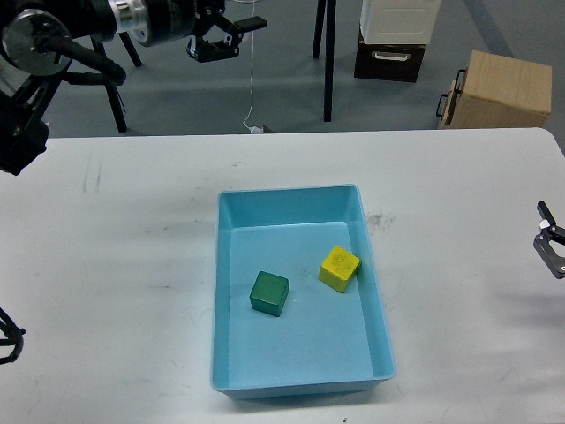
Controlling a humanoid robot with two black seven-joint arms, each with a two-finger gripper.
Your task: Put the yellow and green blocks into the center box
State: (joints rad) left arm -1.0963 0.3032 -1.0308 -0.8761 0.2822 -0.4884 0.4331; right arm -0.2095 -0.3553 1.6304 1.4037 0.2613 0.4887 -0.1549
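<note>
counter (124, 265): white, matte, scuffed with grey smudges; fills most of the view.
center box (291, 375): light-blue plastic tray, shallow, sloped walls, rounded corners; sits mid-counter.
left gripper (214, 40): at 11 o'clock, raised over the floor beyond the counter's far edge; black fingers are wide open, holding nothing, touching nothing.
right gripper (549, 240): at 3 o'clock, only partly in view at the picture's edge; cannot tell how far open; nothing seen in it.
wooden cabinet (494, 90): tan, on the floor at 1 o'clock.
green block (269, 292): dark matte cube, inside tray near its middle.
yellow block (339, 268): bright matte cube, inside tray, at 2 o'clock of green, apart from it, near the right wall.
writing: none readable.
</note>
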